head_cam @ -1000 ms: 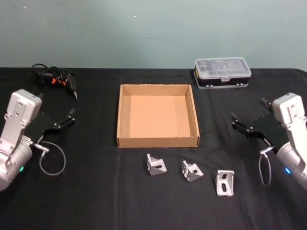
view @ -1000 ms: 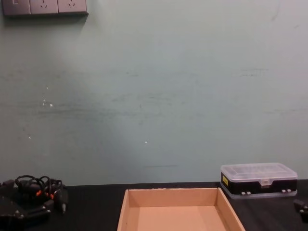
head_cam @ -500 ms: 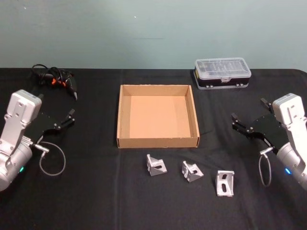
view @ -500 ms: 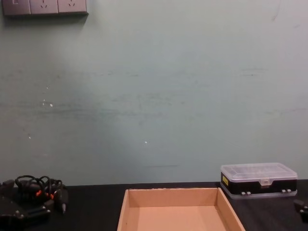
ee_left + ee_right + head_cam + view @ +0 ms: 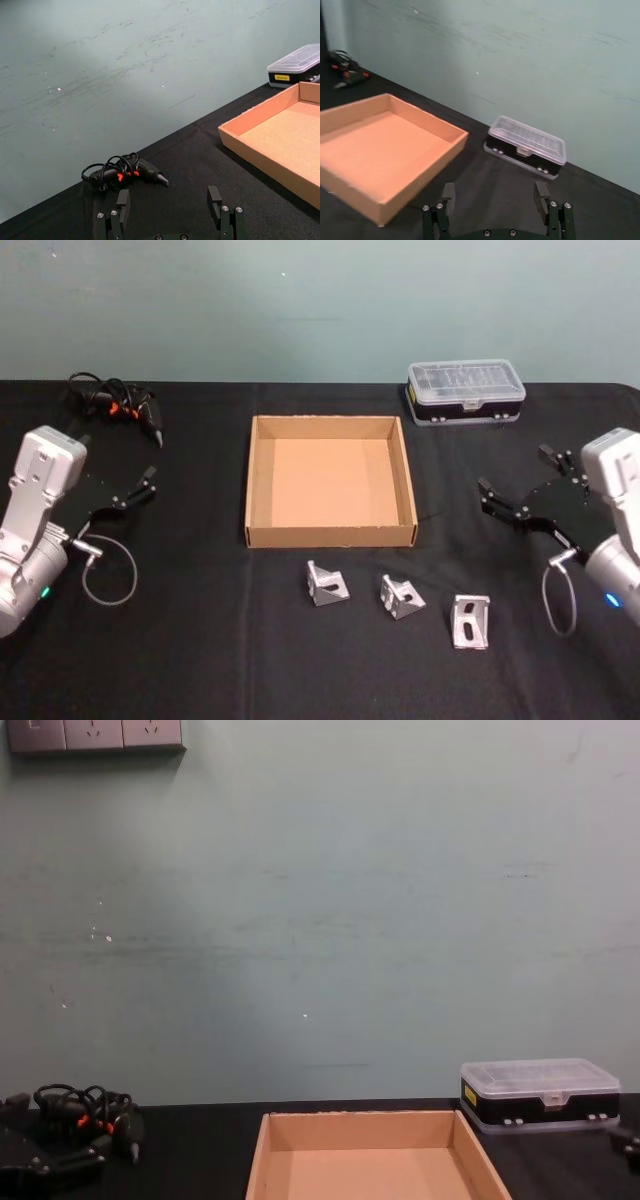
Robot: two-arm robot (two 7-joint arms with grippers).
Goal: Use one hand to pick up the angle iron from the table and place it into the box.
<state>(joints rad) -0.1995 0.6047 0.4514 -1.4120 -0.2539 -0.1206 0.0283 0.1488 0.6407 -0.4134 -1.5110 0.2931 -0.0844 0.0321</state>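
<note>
Head view: pre-grasp. Right gripper [image 5: 515, 472] wide open, hovering right of box [image 5: 330, 537]; left gripper [image 5: 117, 462] open, parked. Nearest angle iron [image 5: 470, 621] lies on surface [image 5: 200, 640] before box. Next, likely: descend, straddle one flange.

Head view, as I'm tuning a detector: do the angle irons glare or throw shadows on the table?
Head view: the angle irons look pale grey, with no harsh glare; no shadows tell against the black table. Right wrist view: the case lid carries a soft sheen.
</note>
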